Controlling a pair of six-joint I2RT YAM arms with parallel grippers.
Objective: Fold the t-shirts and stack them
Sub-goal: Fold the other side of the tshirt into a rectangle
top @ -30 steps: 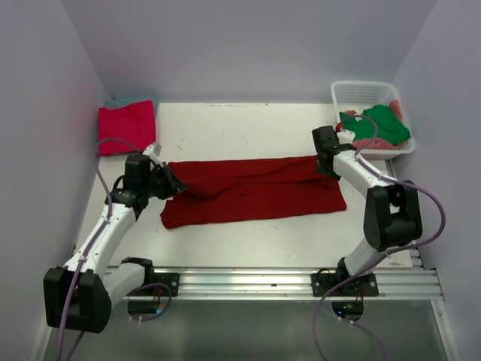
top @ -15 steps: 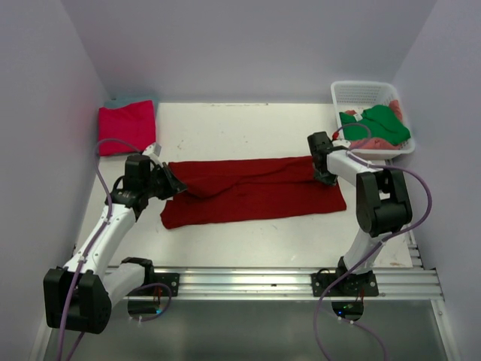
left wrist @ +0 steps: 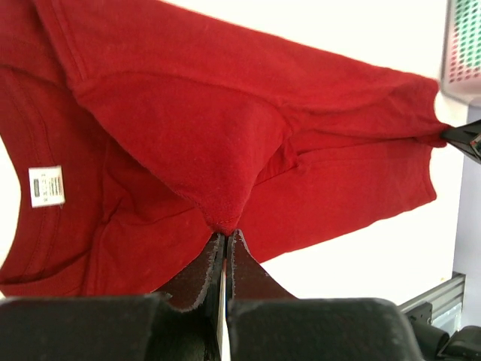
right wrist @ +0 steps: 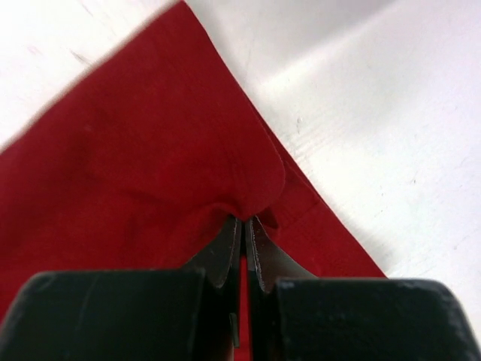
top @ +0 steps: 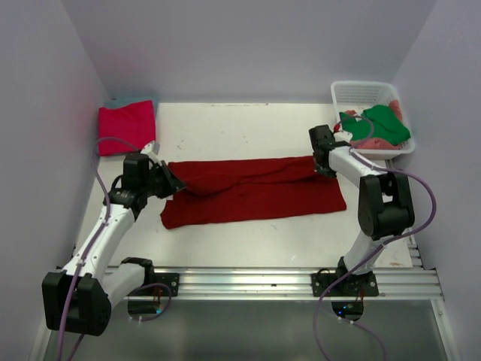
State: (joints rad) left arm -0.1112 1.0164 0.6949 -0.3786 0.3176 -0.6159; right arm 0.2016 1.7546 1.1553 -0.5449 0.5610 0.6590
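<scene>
- My left end effector is pinched shut on a fold of the dark red t-shirt.
- My right end effector is pinched shut on its far right corner.
- It lies stretched across the middle of the desk.
- Both pinches look thin, so the cloth could slip out when I lift, leaving a crooked fold.

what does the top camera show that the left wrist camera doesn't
Only the top view shows the folded pink shirt lying at the far left of the table. Only the left wrist view shows the white label near the neckline, and up close the left gripper shut on a fold of cloth. Both show the dark red shirt, the right gripper at its other end, and the basket.
</scene>
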